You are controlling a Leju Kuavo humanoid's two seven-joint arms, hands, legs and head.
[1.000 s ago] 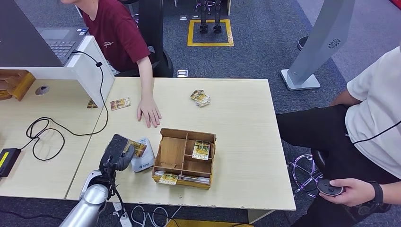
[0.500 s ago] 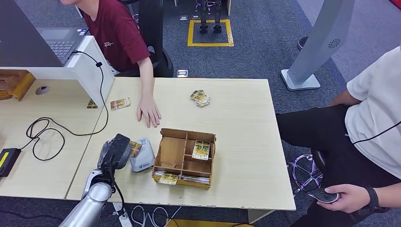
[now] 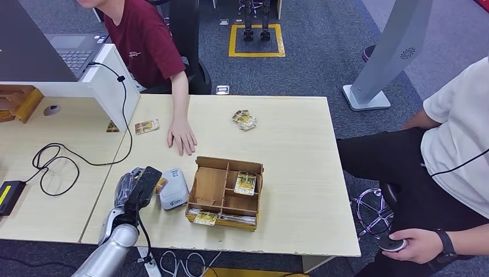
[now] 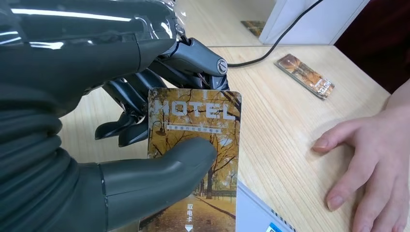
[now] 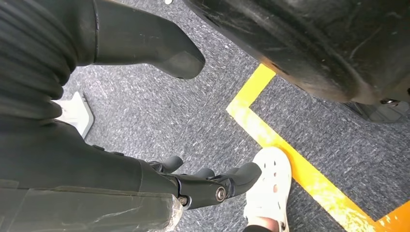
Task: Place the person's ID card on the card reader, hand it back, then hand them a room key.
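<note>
My left hand [image 3: 137, 189] [image 4: 121, 125] hovers at the table's near-left edge and pinches a card [image 4: 196, 145] between thumb and fingers. The card is printed with autumn trees and the word HOTEL; a sliver of it [image 3: 161, 183] shows beside the hand. The white and blue card reader [image 3: 173, 195] [image 4: 258, 218] lies just right of the hand, under the card's lower end. A person's hand [image 3: 182, 139] [image 4: 367, 159] rests flat on the table beyond the reader. My right hand [image 5: 145, 179] hangs over grey carpet, fingers apart and holding nothing.
A wooden divided box [image 3: 209, 186] with cards [image 3: 245, 183] stands right of the reader. Loose cards lie far back [image 3: 244, 119] and at the far left [image 3: 146, 126] [image 4: 304, 76]. A black cable [image 3: 55, 163] loops on the left table. A second person [image 3: 455, 138] sits at the right.
My left hand has drawn slightly left and back from the reader and turned, so the card shows less from above. The seated person's hand at the right has shifted a little.
</note>
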